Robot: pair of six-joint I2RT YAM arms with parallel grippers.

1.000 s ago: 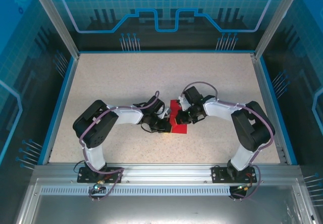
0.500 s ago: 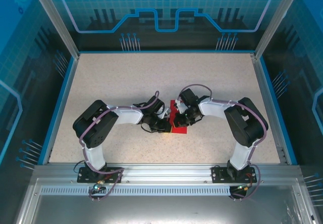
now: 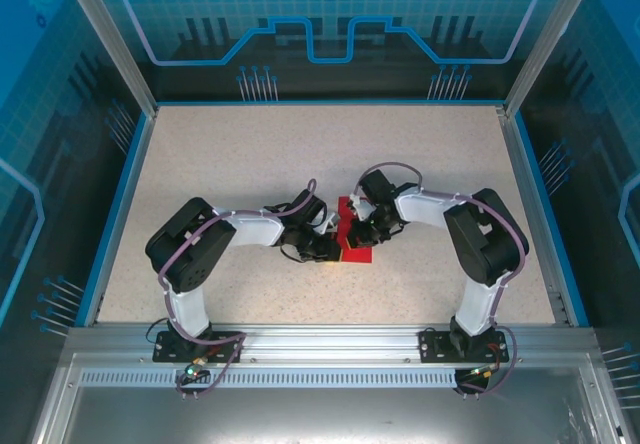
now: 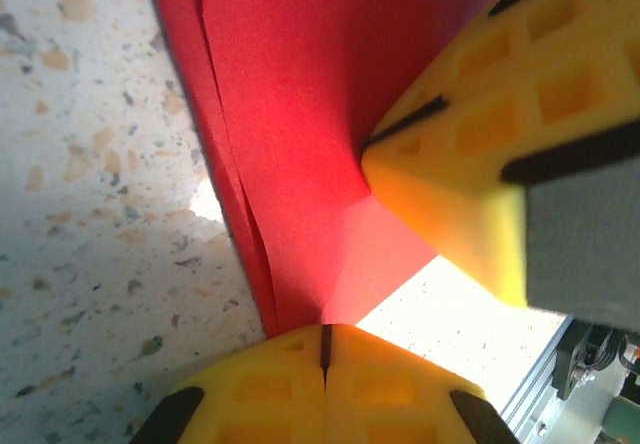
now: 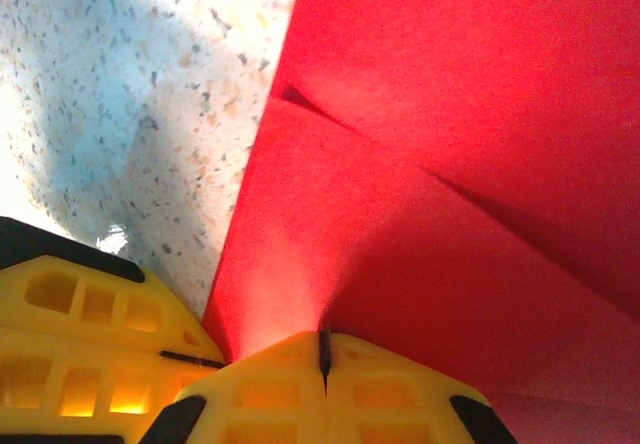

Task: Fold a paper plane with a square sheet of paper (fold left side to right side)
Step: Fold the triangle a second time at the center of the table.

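So the square sheet of paper [image 3: 354, 254] sits a bit below the middle of the top view, on the speckled table [image 3: 250, 154], and both arms bend in over it from either side. There's loads of bare table all around it: a band above the sheet, plus wide strips left and right out to the blue rim [image 3: 122, 204]. Along the bottom edge runs the metal rail [image 3: 330, 342] with the arm bases on it. From above only a small red patch shows, since the left gripper [image 3: 325, 251] and right gripper [image 3: 365, 234] cover the rest, so the sheet's outline is hard to make out there and the fingertips are buried under the wrists. The left wrist view is clearer: the yellow tips at the bottom centre are pressed together, the paper's lower edge runs straight into their seam, so they look clamped on it. Layered red edges run down the left of that frame, and the other gripper's yellow finger pokes in from the right, touching the paper. In the right wrist view it's the same deal, tips together at the bottom centre with the red sheet pinched in. A couple of creases cross it, and the sheet is cut off at the top and right.
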